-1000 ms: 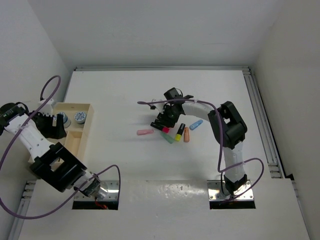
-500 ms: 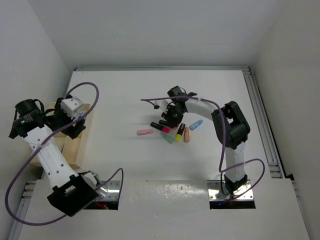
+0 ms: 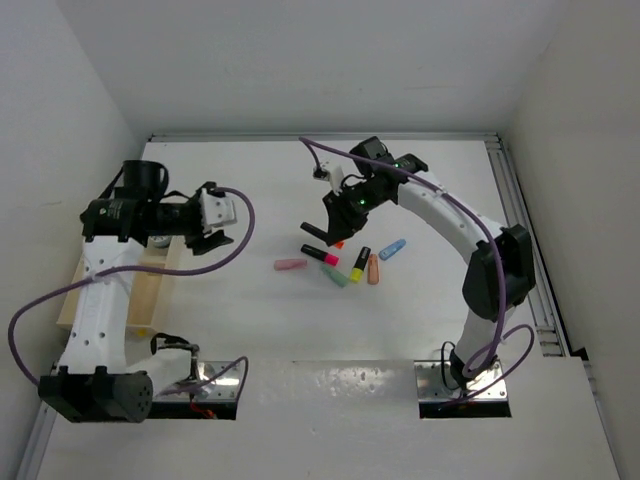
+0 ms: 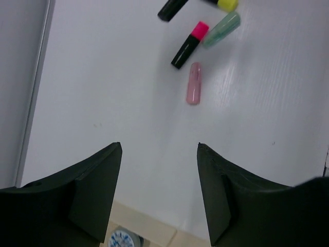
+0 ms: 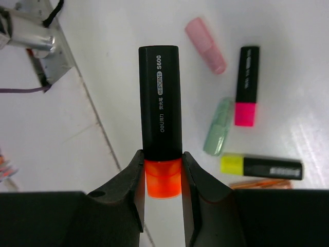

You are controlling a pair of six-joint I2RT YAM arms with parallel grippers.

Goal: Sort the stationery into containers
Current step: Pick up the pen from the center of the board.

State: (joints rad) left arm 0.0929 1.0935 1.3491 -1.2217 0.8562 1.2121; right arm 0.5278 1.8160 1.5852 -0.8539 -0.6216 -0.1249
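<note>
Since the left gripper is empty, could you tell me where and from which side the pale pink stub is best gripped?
Probably from straight above, across the middle of the pale pink stub. It lies flat and apart from the others, so fingers fit down both long sides; its end nearest the pink-capped highlighter is more crowded.

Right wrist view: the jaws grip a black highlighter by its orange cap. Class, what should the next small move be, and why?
Probably offer the left gripper the highlighter held in the right gripper. Its jaws are shut on the black, orange-capped highlighter, apparently raised off the white table, and the tray sits at the table's left edge, far from it.
</note>
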